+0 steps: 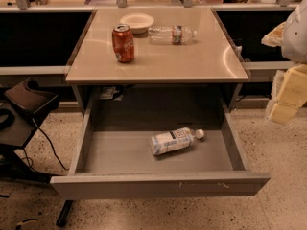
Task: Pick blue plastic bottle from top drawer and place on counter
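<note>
Blue bottle (172, 140) lies sideways in open drawer (158, 185). Hand (288, 99) right of tabletop (182, 56); its grip cannot be told.

Yellow hand (287, 101) at right; grey drawer (158, 186)

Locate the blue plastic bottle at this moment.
The blue plastic bottle lies on its side in the open top drawer, just right of its middle, cap pointing right. The gripper hangs at the camera view's right edge, apart from it.
</note>
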Action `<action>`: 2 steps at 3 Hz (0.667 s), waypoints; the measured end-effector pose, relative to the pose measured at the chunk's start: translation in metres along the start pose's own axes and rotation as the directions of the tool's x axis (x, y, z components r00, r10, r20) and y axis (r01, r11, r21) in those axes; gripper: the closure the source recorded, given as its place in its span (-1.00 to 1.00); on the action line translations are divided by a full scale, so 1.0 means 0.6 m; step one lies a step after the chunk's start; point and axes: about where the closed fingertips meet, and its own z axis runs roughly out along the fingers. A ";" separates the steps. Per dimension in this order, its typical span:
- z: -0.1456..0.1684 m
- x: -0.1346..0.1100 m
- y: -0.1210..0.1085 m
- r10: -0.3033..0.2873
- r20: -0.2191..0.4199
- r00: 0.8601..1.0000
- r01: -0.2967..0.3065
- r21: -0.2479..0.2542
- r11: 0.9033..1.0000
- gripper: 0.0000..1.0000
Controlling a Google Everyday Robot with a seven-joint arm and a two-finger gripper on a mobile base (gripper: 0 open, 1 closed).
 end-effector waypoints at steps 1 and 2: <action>0.000 0.000 0.000 0.000 0.000 1.000 0.000 0.000 1.000 -1.00; 0.028 -0.002 -0.011 -0.012 0.009 1.000 0.012 -0.013 1.000 -1.00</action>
